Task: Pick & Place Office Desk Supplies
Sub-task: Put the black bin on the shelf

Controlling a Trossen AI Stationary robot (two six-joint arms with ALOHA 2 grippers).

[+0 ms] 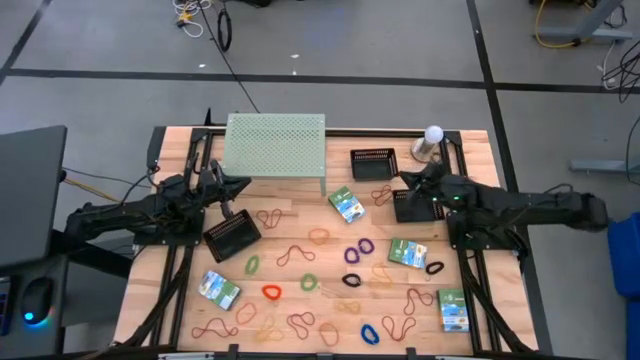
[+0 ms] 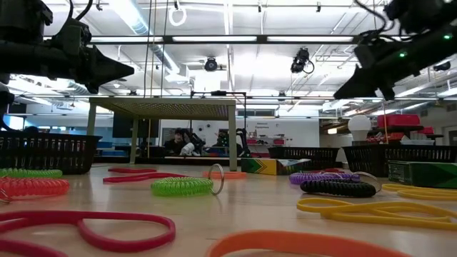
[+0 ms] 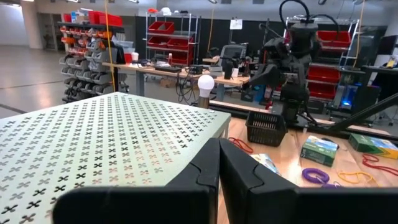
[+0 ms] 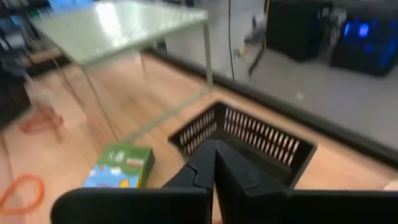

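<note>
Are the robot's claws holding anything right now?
No, nothing. The left gripper is shut and empty, up by the green shelf. The right gripper is shut and empty too, above a black mesh tray.

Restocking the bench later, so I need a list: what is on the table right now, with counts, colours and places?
Rubber bands: many, tan, orange, red, green, blue, purple, black; scattered over the near half.
Packets: four, green-white-blue; one mid-table, one right, one near right corner, one near left.
Mesh trays: three, black; left, far middle, right.
Shelf: one, pale green, perforated; far edge.
Bulb: one, white; far right.
Left gripper: shut, beside the shelf.
Right gripper: shut, above the right tray.
</note>
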